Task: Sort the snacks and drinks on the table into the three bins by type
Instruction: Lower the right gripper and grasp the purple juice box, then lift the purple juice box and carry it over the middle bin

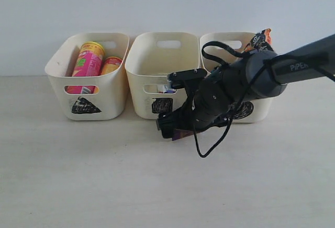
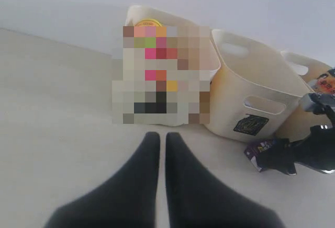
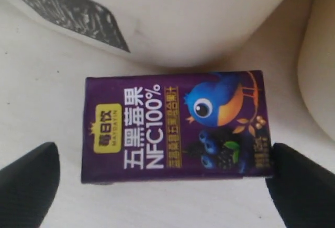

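My right gripper [image 3: 165, 157] has its fingers [image 3: 31, 186] spread wide, the dark purple carton [image 3: 172, 128] lying lengthwise between them, at five o'clock off the square-marked bin [image 1: 149, 73].

Table [image 1: 78, 186]: carries three bins in a row along its far edge, side by side and close together.
Left bin [image 1: 107, 89]: nearest the table's left edge; two chip tubes stand in it, one tube [image 1: 88, 60] left of the other tube [image 1: 111, 65].
Middle bin [image 1: 140, 81]: between the other two; an inner carton [image 1: 167, 89] shows only through its front slot.
Right bin [image 1: 261, 110]: nearest the right edge; a packet [image 1: 260, 41] sticks up above its back rim.
Lying carton [image 3: 175, 128]: flat on the table, just before the middle bin, toward the gap beside the right bin.
Right gripper [image 3: 167, 183]: over the lying carton, one finger beyond each of its ends.
Left gripper [image 2: 158, 149]: over the table, on the near side of the bins.
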Tool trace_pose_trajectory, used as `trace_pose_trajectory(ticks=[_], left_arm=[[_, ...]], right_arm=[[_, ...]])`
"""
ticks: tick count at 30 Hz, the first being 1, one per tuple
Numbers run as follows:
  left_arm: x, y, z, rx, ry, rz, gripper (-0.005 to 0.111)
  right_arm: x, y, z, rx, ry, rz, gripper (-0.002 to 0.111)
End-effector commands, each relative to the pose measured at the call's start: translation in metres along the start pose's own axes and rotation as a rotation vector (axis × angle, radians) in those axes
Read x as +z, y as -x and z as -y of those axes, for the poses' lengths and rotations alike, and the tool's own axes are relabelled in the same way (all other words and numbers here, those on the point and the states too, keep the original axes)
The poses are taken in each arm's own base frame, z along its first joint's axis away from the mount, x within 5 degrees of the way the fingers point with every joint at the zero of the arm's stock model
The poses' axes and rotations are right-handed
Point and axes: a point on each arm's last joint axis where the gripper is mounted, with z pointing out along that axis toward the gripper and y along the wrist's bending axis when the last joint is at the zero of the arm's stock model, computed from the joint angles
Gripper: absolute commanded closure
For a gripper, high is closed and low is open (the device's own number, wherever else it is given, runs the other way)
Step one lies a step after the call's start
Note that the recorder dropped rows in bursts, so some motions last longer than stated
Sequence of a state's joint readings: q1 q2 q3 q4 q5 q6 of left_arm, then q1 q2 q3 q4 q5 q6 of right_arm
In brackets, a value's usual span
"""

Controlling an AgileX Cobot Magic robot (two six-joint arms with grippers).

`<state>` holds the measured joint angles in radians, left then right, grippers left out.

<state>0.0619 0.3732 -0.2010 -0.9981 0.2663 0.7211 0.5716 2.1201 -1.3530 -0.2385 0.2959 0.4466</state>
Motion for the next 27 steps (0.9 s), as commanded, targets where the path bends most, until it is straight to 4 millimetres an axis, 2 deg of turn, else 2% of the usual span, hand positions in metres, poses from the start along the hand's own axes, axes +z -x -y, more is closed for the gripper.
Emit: trace_pose_trajectory(ticks=[1,7,16,23,25,27], left_arm=[[-0.001,0.000,0.000,0.000,-0.003,0.008,0.102],[-0.001,0.000,0.000,0.014,0.000,0.006,0.102],[-0.001,-0.001,-0.001,0.184,0.013,-0.009,0.102],[-0.001,-0.001,-0.001,0.177,0.010,-0.009,0.102],[-0.001,-0.001,-0.001,0.177,0.010,-0.009,0.102],[-0.001,-0.001,-0.001,0.177,0.010,-0.009,0.102]], right_arm=[[0.002,0.001,0.001,-0.013,0.010,0.033,0.012],[0.002,0.005,0.001,-0.084,0.006,0.068,0.012],[0.003,0.007,-0.001,-0.087,0.024,0.101,0.012],[0.017,-0.005,0.002,-0.089,0.004,0.039,0.013],[0.020,-0.009,0.003,-0.090,-0.009,0.009,0.019],[0.020,-0.011,0.004,-0.089,-0.021,-0.013,0.033]])
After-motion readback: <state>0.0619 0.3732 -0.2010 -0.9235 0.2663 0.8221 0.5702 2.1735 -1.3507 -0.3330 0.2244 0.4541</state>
